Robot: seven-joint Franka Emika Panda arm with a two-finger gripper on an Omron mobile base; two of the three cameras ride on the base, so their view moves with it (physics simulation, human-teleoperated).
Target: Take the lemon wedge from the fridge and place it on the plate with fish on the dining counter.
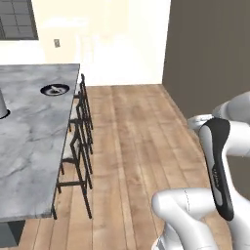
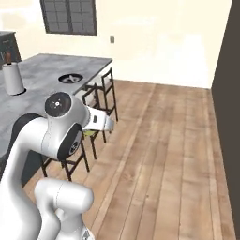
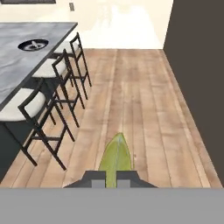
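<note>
On the dining counter at left, the plate carries a grey fish. The right base view adds a white cylinder. In the hand view, the gripper pinches the lemon wedge above the floor.

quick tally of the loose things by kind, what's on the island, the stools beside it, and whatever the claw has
Plate with fish on the dining counter: 1
White cylinder on the counter: 1
Stools along the counter, hand view: 3
Lemon wedge in the claw: 1
Total: 6
</note>
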